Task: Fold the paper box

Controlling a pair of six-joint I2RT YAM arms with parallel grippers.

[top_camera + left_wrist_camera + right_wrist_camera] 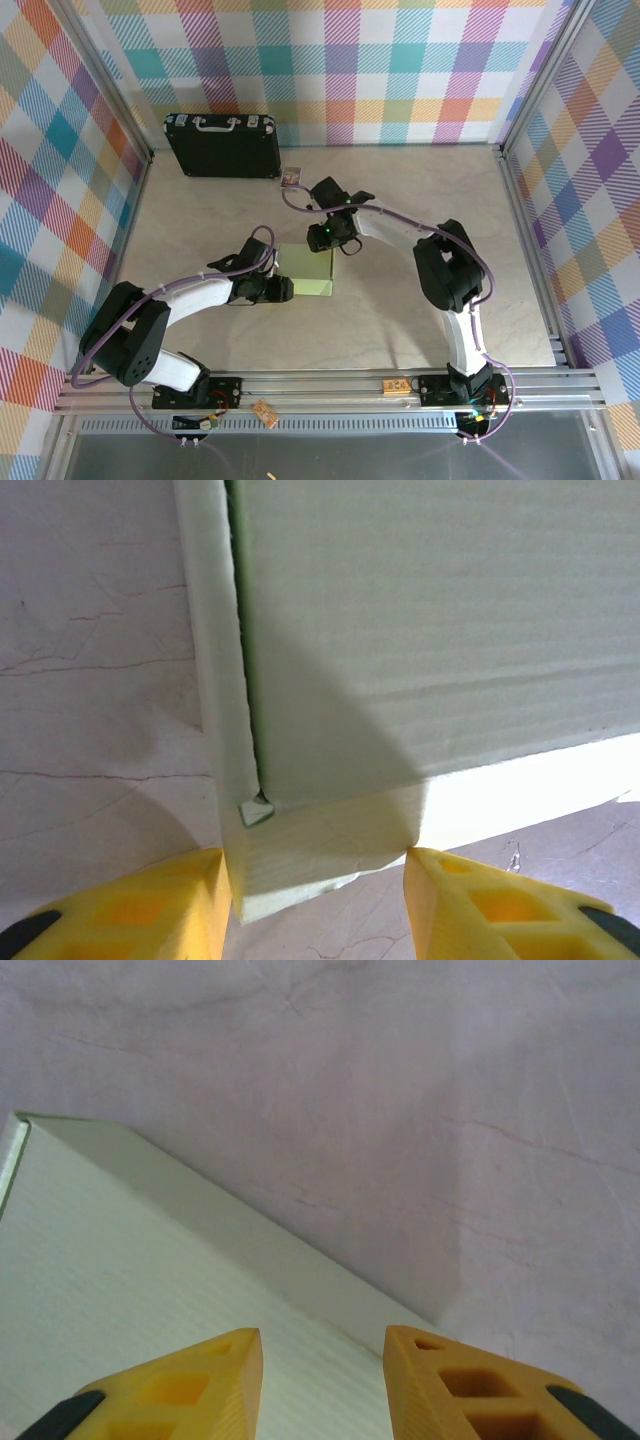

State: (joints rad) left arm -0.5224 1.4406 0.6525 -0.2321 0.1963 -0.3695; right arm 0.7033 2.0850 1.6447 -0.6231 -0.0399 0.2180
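Yeah, left gripper (312, 860) sits half-open at the paper box (430, 630) end, bottom center. The right gripper (322, 1332) hangs half-open over its edge, empty.

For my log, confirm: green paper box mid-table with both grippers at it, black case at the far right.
No: the top view shows the black case at the far left. The paper box does sit mid-table, left gripper and right gripper at it.
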